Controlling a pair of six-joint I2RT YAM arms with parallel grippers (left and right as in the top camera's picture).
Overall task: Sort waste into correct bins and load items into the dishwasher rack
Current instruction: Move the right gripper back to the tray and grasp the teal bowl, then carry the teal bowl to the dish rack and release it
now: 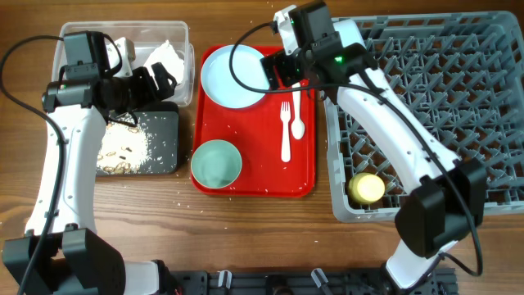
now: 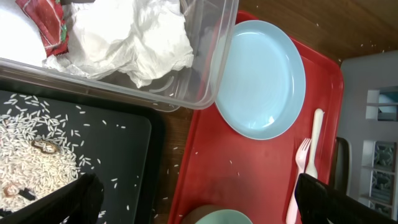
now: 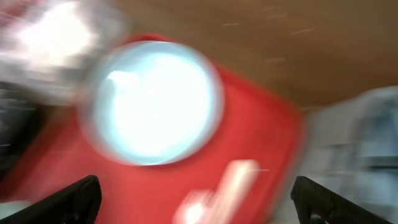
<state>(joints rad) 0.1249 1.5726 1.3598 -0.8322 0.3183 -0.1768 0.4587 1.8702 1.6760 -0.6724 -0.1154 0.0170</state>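
- Currently the left claw (image 2: 202, 200) is hanging wide open and holding nothing, over the spot where the clear tub (image 1: 185, 49) meets the black tray (image 1: 165, 135).
- The crumpled napkin (image 2: 146, 37) and the red wrapper (image 2: 46, 25) are lying inside the clear tub, and the rice (image 2: 28, 158) is lying heaped in the black tray.
- The right claw (image 3: 199, 202) is hovering with jaws spread and empty above the far end of the red tray (image 1: 254, 179), near the pale blue plate (image 1: 233, 75); its own view is blurred.
- The plate, mint bowl (image 1: 216, 163), fork (image 1: 286, 135) and spoon (image 1: 299, 123) are sitting on the red tray on the desk (image 1: 262, 225).
- The yellow cup (image 1: 367, 188) is sitting in the rack (image 1: 458, 90), at its near left corner.
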